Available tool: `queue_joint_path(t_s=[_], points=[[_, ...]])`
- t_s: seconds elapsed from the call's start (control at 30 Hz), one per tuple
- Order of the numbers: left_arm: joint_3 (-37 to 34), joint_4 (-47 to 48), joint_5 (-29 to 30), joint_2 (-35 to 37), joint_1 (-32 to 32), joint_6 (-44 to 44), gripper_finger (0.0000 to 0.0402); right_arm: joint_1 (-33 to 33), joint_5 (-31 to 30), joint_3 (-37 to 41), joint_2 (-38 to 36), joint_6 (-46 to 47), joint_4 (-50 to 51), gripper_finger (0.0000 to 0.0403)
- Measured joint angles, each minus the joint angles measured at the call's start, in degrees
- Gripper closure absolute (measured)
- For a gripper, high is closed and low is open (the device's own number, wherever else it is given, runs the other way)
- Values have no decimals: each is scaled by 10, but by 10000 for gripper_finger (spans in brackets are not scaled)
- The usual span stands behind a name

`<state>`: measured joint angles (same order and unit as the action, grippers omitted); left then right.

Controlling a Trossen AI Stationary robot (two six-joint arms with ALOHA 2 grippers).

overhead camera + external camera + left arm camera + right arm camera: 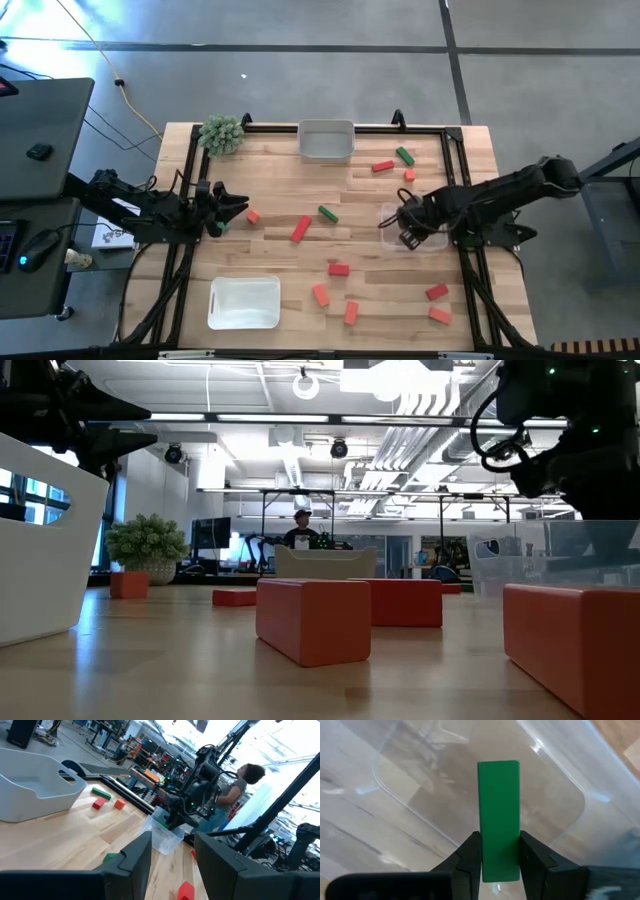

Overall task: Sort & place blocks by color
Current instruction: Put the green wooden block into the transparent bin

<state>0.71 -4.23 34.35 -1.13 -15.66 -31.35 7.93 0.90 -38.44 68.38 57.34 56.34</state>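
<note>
My right gripper (408, 232) points down over a clear tray (432, 243) at the table's right and is shut on a green block (498, 810). At the left edge my left gripper (228, 207) is level and open, its fingers (141, 856) with nothing between them. A green block (111, 856) lies on the table beside it. More blocks lie flat on the wood: a red (382, 166), a green (404, 155) and an orange one (410, 175) at the far right, a green (328, 213) and a red one (301, 230) mid-table, and several red and orange ones near the front (338, 268). My right gripper pinches the green block by its two long sides (498, 857), near one end, between the two fingers. The fingers come from above and point down across the block. It is held about level between them, over the clear tray. I cannot tell whether it touches the tray floor.
A white tray (243, 302) sits at the near left and a grey-white tray (326, 140) at the far middle. A spiky green plant ball (221, 133) stands at the far left corner. A black frame (452, 160) runs along the table's edges. A person (301, 530) sits beyond the far edge.
</note>
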Motion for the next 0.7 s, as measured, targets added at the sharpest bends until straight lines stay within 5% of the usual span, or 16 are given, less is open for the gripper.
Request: queue_joint_path(t_s=[0.5,0.7], points=[[0,0,2,0,0,35,264,-65,42,0,32,-38,-5,322],[0,0,50,0,0,31,263,-66,55,0,40,-34,-8,321]])
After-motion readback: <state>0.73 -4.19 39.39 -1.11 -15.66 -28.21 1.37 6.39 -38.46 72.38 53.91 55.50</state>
